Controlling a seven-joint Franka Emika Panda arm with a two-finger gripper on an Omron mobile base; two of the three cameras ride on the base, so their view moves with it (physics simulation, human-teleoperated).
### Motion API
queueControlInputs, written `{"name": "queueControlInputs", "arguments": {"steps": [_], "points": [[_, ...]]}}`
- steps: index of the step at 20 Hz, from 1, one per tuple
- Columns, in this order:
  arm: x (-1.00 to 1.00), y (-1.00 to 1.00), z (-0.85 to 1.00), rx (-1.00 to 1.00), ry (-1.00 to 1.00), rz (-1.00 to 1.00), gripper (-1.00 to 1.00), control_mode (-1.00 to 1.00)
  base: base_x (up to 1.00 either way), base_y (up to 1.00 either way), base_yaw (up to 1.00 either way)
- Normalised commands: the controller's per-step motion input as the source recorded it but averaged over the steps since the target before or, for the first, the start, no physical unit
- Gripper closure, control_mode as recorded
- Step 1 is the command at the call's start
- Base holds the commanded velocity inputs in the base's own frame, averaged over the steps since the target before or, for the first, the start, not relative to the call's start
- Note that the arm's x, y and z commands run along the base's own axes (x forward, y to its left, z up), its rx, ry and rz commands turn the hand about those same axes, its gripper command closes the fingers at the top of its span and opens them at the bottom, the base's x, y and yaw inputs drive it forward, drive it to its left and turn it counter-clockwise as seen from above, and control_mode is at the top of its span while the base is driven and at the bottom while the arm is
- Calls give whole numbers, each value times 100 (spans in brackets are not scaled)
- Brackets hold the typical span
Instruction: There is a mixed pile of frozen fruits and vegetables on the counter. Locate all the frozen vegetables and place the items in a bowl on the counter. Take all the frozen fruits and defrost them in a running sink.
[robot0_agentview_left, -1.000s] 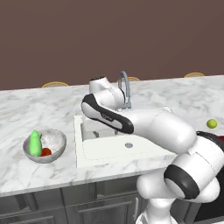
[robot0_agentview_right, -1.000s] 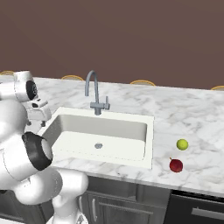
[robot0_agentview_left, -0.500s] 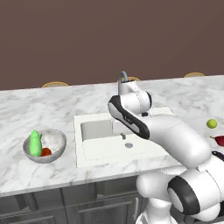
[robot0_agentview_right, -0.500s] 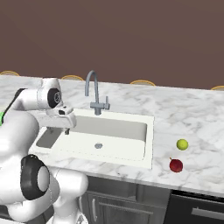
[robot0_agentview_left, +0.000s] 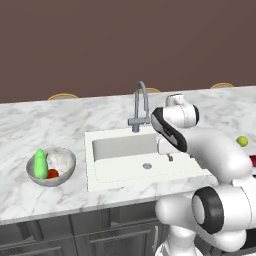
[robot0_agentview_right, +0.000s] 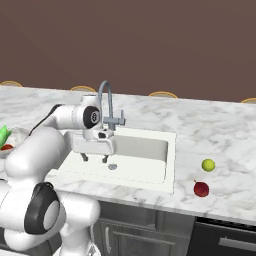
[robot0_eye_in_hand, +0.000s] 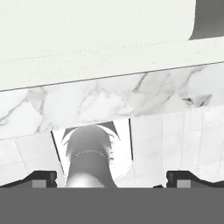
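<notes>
The grey bowl stands on the counter left of the sink and holds the bright green pointed vegetable and the red-orange round one. Right of the sink lie the yellow-green ball and the dark red pointed fruit; the ball also sits beyond my arm. My gripper hangs open and empty over the sink basin, fingers pointing down, near the drain. In the hand view its fingertips stand wide apart before the pale floor and my own base.
The grey gooseneck faucet rises at the back of the sink, close behind my hand; no water shows. My arm arches over the sink's right half. Dark grey cabinets run below the counter.
My arm has swung from the sink's left side, by the bowl, rightward across the basin. The gripper stayed open and empty. The produce has not moved.
</notes>
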Motion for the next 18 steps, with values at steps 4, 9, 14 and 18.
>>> {"name": "queueControlInputs", "arguments": {"steps": [4, 9, 14, 18], "points": [[-12, -100, 9, -2, 1, -2, -100, -100, 0, 0, 0], [-15, -100, -1, 0, 0, -2, -100, -100, 0, 0, 0], [-7, -100, -1, 0, 1, -3, -100, -100, 0, 0, 0], [1, -100, -1, 0, 5, -2, -100, -100, 0, 0, 0]]}}
